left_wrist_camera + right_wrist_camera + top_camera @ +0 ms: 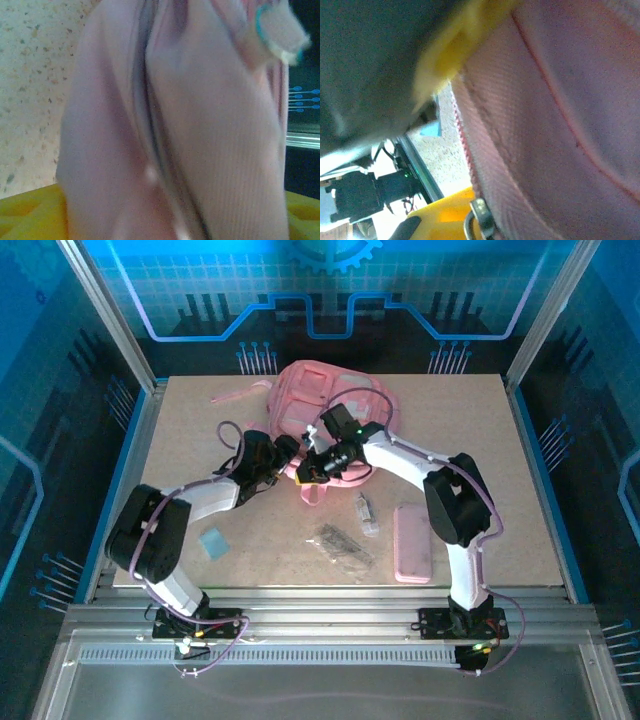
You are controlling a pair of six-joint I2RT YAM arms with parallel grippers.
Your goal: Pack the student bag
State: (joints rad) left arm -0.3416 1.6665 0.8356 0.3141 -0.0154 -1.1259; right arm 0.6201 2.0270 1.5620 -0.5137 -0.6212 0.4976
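The student bag (318,405), a soft pink backpack, lies at the back middle of the table. Both grippers meet at its near edge. My left gripper (289,451) comes in from the left. In the left wrist view its yellow fingertips (27,215) stand wide apart, with a fold of pink fabric (200,130) and a dark zip line between them. My right gripper (309,471) is shut on the bag's zipped edge (470,150). A metal zip pull (481,212) hangs beside its lower yellow finger (440,215).
A flat pink pencil case (412,542) lies at the front right. A clear packet of dark bits (345,545) and a small clear item (366,513) sit in the front middle. A small blue square (212,543) lies front left. A pink strap (240,393) trails back left.
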